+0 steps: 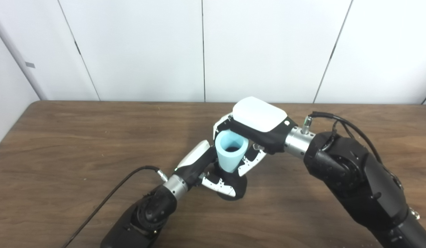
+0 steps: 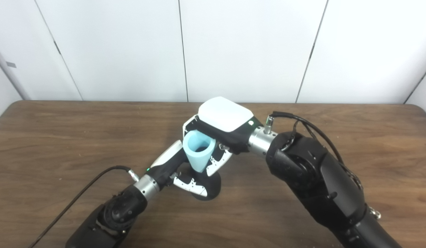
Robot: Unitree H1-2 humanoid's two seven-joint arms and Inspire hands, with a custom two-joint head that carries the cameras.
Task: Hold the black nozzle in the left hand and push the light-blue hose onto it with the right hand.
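Light-blue hose [image 1: 231, 151] stands nearly upright over the middle of a brown wooden table [image 1: 78, 144], its open mouth turned up toward the cameras and its narrower lower end meeting the black nozzle [image 1: 234, 187] directly beneath it. The robot's right hand [image 1: 256, 129], reaching in above the hose, has its fingers [image 1: 249, 163] wrapped around the hose's far and right sides, closed on it. The left hand [image 1: 207, 168], just left of the hose and below it, curls its fingers [image 1: 219, 186] around the nozzle, closed on that dark, rounded piece, which sits at or just above the tabletop; whether it rests on the wood cannot be told. The hose's lower end touches or enters the nozzle's top, but the fingers of both hands hide the joint, so how deep it is seated cannot be read from either view.

Judging by this, the task is in its pushing step: both parts are gripped and lined up, with the mating about to finish. The next move would call for the right hand to open and let go of the hose. A black cable [image 1: 106, 199] trails from the left wrist, well left of the hose.
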